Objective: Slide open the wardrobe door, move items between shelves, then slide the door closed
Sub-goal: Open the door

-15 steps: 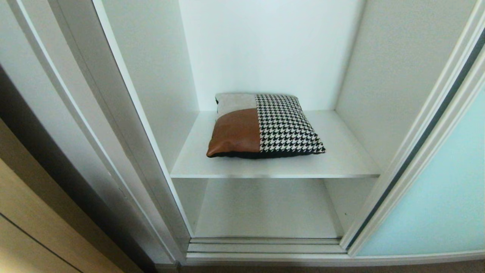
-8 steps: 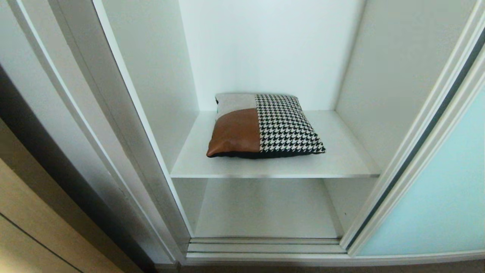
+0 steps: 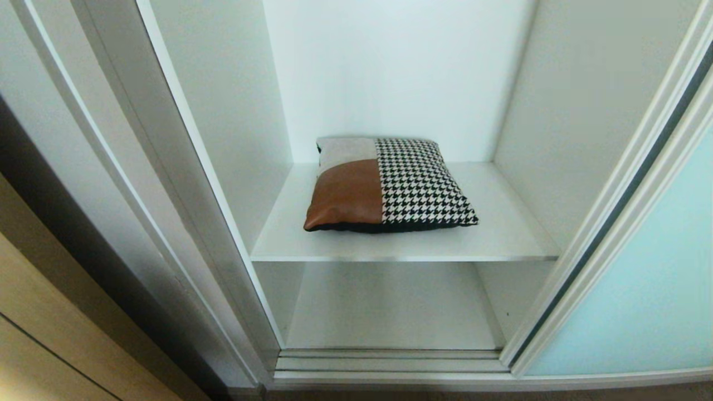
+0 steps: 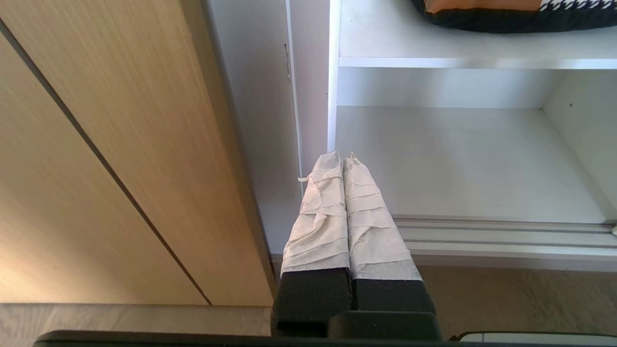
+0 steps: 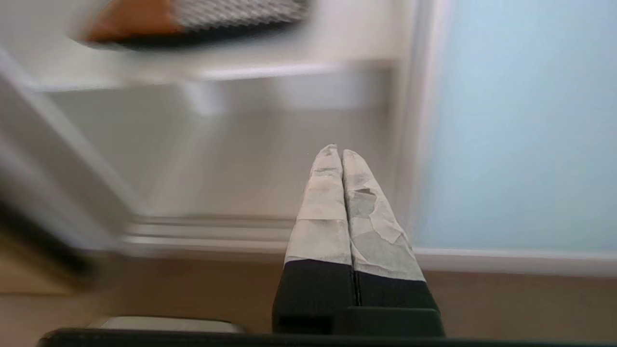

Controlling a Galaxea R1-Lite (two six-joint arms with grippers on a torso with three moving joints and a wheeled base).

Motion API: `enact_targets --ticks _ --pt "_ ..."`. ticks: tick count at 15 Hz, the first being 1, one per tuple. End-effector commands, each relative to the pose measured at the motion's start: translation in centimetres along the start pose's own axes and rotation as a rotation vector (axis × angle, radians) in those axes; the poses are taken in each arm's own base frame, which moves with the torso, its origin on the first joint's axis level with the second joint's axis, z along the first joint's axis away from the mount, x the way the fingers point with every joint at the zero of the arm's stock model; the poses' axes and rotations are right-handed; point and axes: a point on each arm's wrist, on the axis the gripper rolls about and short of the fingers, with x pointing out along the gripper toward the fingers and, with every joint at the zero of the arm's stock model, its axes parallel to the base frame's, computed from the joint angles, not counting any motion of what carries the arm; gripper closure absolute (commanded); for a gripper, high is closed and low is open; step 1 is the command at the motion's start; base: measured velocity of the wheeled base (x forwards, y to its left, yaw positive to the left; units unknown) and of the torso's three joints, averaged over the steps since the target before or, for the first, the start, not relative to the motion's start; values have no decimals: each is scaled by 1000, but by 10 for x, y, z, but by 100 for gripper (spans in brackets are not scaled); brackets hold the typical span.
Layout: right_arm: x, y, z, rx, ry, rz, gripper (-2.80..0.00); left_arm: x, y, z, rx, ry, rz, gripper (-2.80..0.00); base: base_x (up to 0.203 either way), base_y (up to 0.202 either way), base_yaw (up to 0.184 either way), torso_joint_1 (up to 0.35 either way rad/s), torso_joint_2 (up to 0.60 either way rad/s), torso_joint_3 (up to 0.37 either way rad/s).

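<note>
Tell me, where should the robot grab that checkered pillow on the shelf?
Probably by its near edge, coming straight in from the open front. The pillow lies flat on the upper shelf, with white walls left, right and behind, so only the front is free. Its black front edge looks soft and thick, likely easy to pinch. Both hands are shut now, so one must open first.

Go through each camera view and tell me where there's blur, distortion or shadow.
Head view: sharp, but the sliding wardrobe door frame bows outward at the edges; soft shadow under the cushion. Left wrist view: sharp, left claw crisp. Right wrist view: shelves and cushion smeared, right claw clear.
</note>
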Motion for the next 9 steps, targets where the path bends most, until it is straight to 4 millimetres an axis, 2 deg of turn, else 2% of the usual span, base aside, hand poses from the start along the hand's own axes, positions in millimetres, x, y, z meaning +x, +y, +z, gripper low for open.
enact_targets --ticks 1,4,9 --pt "0 -1 -3 -25 19 -26 0 0 0 0 0 3 0 0 0 0 0 0 0 0" --pt "2 -3 -9 -118 43 -94 0 0 0 0 0 3 0 0 0 0 0 0 0 0" --pt "2 -3 -9 -94 38 -93 0 0 0 0 0 3 0 0 0 0 0 0 0 0"
